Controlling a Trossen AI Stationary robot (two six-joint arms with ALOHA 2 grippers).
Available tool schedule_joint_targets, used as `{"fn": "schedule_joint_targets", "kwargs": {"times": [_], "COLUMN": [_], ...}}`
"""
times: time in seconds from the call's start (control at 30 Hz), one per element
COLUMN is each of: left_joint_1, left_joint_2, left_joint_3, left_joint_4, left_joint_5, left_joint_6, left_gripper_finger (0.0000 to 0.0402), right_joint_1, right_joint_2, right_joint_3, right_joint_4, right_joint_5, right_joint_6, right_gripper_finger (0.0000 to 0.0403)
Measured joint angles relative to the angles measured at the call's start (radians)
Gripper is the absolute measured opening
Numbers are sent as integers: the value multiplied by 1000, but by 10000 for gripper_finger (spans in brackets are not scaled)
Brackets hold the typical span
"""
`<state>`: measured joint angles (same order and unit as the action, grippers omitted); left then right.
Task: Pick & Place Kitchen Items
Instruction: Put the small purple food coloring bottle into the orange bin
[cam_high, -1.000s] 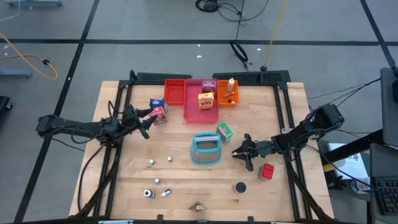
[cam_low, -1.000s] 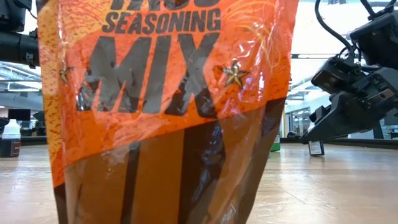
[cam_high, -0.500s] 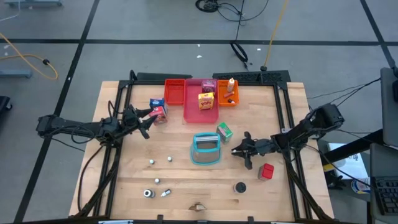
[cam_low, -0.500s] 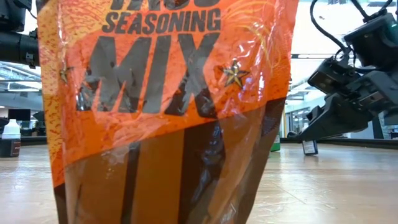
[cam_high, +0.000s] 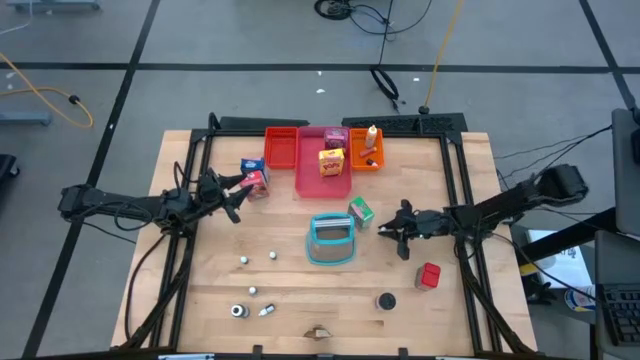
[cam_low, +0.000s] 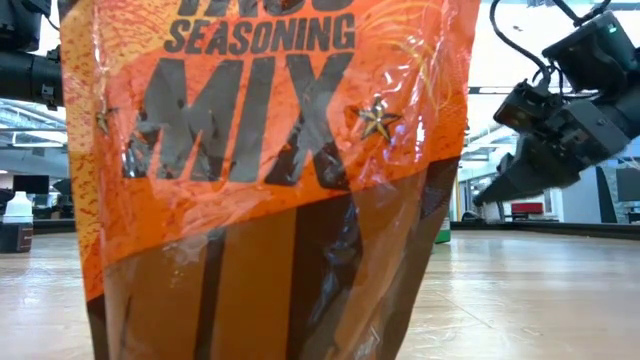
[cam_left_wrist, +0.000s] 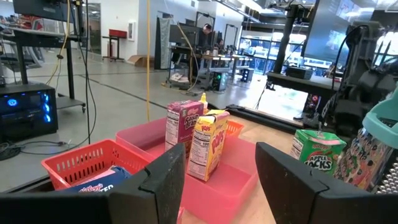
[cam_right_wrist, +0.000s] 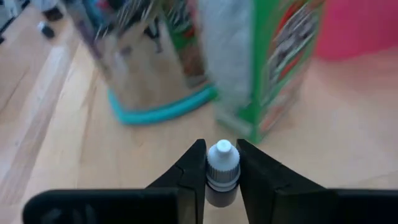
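My right gripper (cam_high: 388, 233) hangs over the table's right half, just right of the green carton (cam_high: 360, 211) and the teal basket (cam_high: 330, 240). It is shut on a small bottle with a white cap (cam_right_wrist: 222, 163). In the low view this gripper (cam_low: 482, 197) is above the tabletop. My left gripper (cam_high: 238, 192) stands open at the left, beside a red-blue carton (cam_high: 255, 178), with nothing between its fingers (cam_left_wrist: 163, 180). A yellow-pink carton (cam_high: 331, 160) stands in the pink tray (cam_high: 312, 182). An orange bottle (cam_high: 371, 140) stands in the orange tray (cam_high: 362, 162). My right gripper pinches the small bottle's body just below the white cap (cam_right_wrist: 222, 180) between its two fingers (cam_right_wrist: 193, 169). The fingers slant down from the table's right side. The cap sticks out past the fingertips. The bottle's lower end is hidden between the fingers.
A red cube (cam_high: 429, 276) and a dark cap (cam_high: 385, 300) lie near the right gripper. Tiny balls (cam_high: 243, 260) and small pieces (cam_high: 237, 311) sit at the near left. An orange seasoning pouch (cam_low: 260, 170) stands at the near edge and blocks most of the low view. A red tray (cam_high: 281, 148) sits at the back.
My right gripper has risen and drawn back toward the table's far edge, still shut on the small bottle, which has left the tabletop.
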<state>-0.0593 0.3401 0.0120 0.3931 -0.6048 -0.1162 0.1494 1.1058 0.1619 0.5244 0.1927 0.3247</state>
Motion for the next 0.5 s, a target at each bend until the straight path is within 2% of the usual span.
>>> {"fn": "schedule_joint_targets", "kwargs": {"times": [0.23, 0.5], "left_joint_1": [0, 0], "left_joint_2": [0, 0], "left_joint_3": [0, 0], "left_joint_4": [0, 0], "left_joint_5": [0, 0], "left_joint_6": [-2, -1], "left_gripper_finger": [198, 198], "right_joint_1": [-113, -279], "right_joint_2": [-144, -187], "right_joint_3": [0, 36], "right_joint_4": [-94, -90], "right_joint_5": [20, 20], "right_joint_6": [-66, -119], "right_gripper_finger": [59, 59]}}
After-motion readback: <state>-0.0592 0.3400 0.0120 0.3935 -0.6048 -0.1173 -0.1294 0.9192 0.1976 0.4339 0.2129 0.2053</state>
